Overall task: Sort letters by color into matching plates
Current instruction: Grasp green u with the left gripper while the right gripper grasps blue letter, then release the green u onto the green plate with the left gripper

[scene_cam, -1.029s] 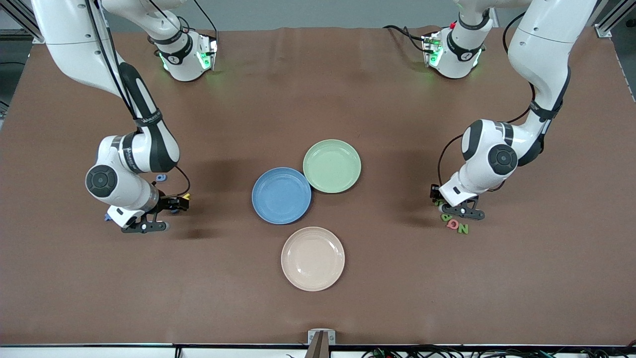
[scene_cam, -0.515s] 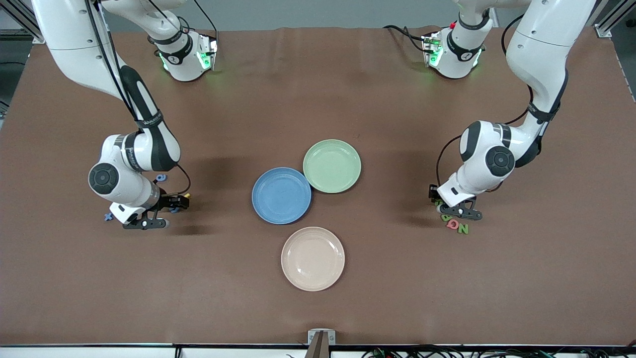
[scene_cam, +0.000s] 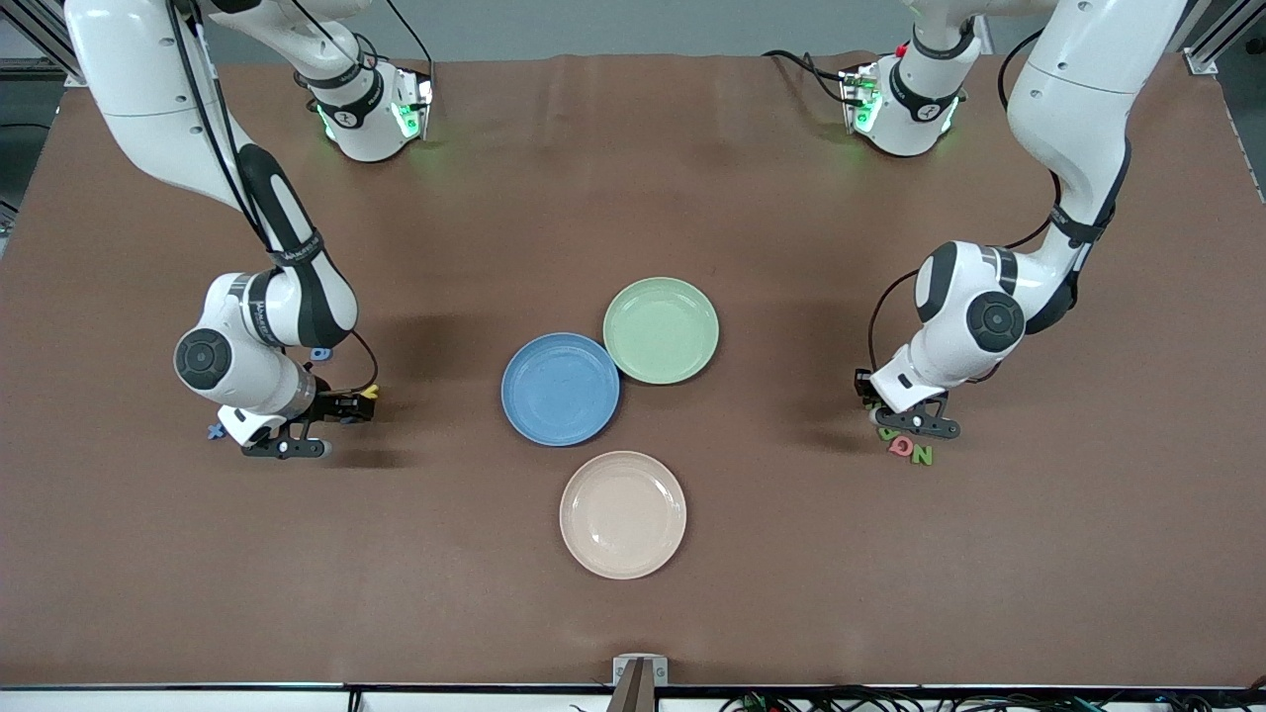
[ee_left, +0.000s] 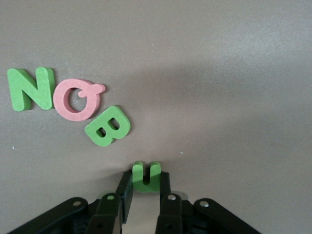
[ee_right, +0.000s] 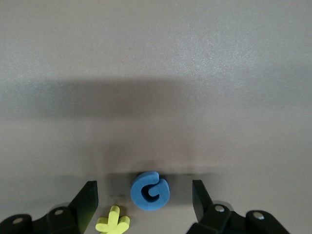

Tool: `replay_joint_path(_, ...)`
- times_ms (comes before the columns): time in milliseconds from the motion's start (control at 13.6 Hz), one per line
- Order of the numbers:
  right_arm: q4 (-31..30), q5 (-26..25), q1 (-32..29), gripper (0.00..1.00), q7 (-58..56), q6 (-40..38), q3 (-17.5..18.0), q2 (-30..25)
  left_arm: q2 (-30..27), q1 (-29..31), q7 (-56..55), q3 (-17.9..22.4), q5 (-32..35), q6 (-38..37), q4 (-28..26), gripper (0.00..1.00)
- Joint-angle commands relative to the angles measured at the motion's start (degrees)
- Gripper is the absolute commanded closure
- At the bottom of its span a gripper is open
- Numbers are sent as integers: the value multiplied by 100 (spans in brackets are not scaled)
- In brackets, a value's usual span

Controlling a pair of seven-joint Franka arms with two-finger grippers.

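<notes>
In the left wrist view my left gripper [ee_left: 145, 181] is shut on a green letter U [ee_left: 146, 175], low over the table. Beside it lie a green B [ee_left: 108, 126] and a green N [ee_left: 31, 88]. My right gripper [ee_right: 145, 197] stands open around a blue letter G [ee_right: 149, 190] on the table, its fingers [ee_right: 87, 200] clear of it on both sides. In the front view a blue letter [scene_cam: 318, 352] and a blue X [scene_cam: 215, 430] lie near the right gripper [scene_cam: 315, 427]. The blue plate [scene_cam: 560, 389] and green plate [scene_cam: 661, 329] sit mid-table, touching, with nothing in them.
A cream plate [scene_cam: 622, 514] lies nearer the front camera than the two coloured plates. A pink Q [ee_left: 78, 99] sits between the green N and B. A yellow letter [ee_right: 113, 222] lies close beside the blue G, by one finger of the right gripper.
My left gripper has closed onto the green U. The right gripper's fingers have come in a little around the blue G, and that arm's wrist has shifted slightly.
</notes>
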Motion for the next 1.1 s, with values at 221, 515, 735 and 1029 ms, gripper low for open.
replay_joint_path(221,2,74,-58,35,33,146,37,46,-602,-337,-480,-4,40,-370,46,98)
replay_joint_path(515,2,74,-58,45,33,138,37,55,-770,-1101,-1796,-12,40,-1038,379,98)
replay_joint_path(735,2,74,-58,50,25,111,37,55,-762,-1717,-3018,-21,31,-1083,441,99)
replay_joint_path(1029,2,74,-58,65,25,94,37,55,-718,-1947,-4109,-390,-4,-1074,433,99)
